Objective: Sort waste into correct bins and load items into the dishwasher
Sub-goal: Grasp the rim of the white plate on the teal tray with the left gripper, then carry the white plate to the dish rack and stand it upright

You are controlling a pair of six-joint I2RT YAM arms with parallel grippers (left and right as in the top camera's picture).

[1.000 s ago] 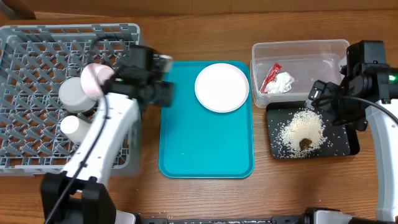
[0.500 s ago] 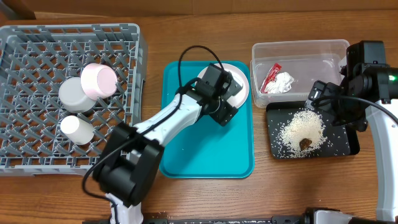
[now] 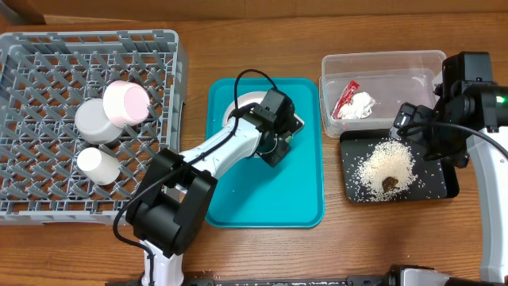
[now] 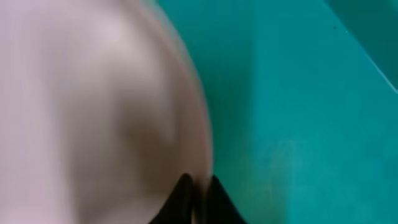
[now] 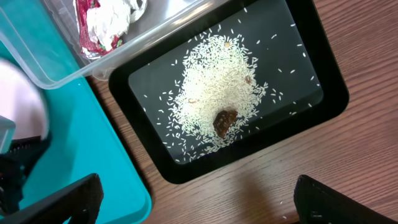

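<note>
Fingers (image 4: 181,198) on the left gripper (image 3: 275,137) sit either side of the rim of the plate (image 4: 93,99) and look pinched onto it, though the wrist view is pretty blurry, so that's my read and nothing firmer. From overhead the plate is on the teal tray (image 3: 266,195), toward its far end. It's mostly hidden under the gripper with just an arc showing, so I can't tell if it's flat or tipped. I'd say we're near the end. The rack (image 3: 48,199) already holds the dish (image 3: 125,102), the bowl (image 3: 94,123) touching it, and the cup (image 3: 98,165) just below. Waste looks sorted: wrapper (image 3: 344,97) and tissue (image 3: 362,104) are in the tub (image 3: 381,59), and rice (image 3: 386,161) and the brown lump (image 3: 390,183) are in the black tray (image 3: 446,189). So the plate needs racking. The right gripper (image 5: 200,199) is spread wide and empty, hovering over the black tray.
</note>
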